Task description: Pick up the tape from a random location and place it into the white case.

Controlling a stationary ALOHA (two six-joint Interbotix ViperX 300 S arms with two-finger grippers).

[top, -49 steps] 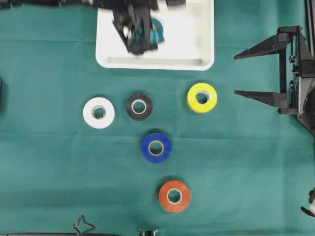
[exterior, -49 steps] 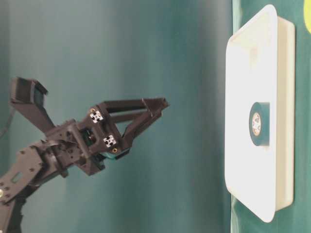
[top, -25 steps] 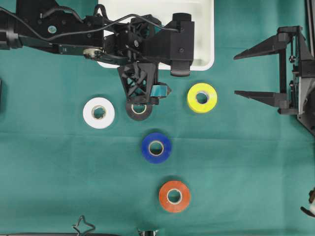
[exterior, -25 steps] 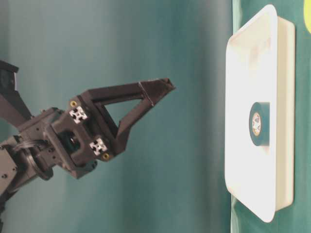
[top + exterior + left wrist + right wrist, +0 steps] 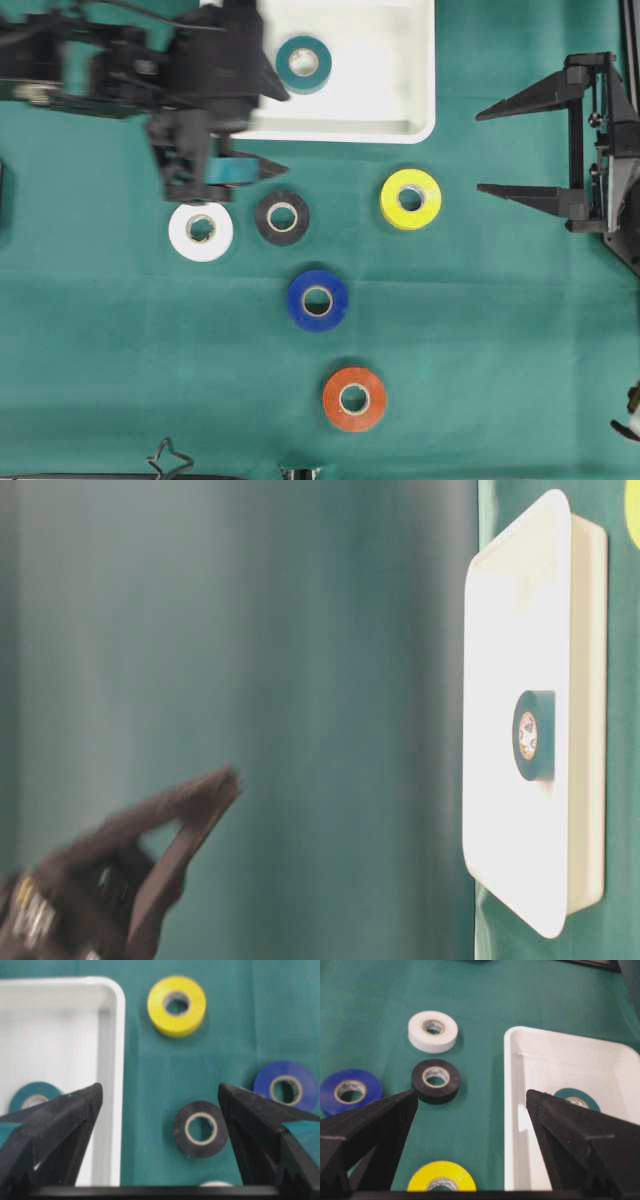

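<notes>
Robot lab bench: green cloth (image 5: pixel 480 340), twin arms

Your left gripper (image 5: pixel 270 125) is motion-blurred overhead; the white case (image 5: pixel 420 125) runs off the top edge there.

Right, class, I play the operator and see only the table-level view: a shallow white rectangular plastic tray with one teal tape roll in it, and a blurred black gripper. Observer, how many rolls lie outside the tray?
Observer: Five lie on the green cloth: a white tape roll, a black tape roll, a yellow tape roll, a blue tape roll and an orange tape roll.
Operator: Is the left gripper carrying one?
Observer: No. The left gripper is open, with nothing between its jaws.
Operator: And the right gripper?
Observer: The right gripper is open and empty too, near the overhead view's right edge.
</notes>
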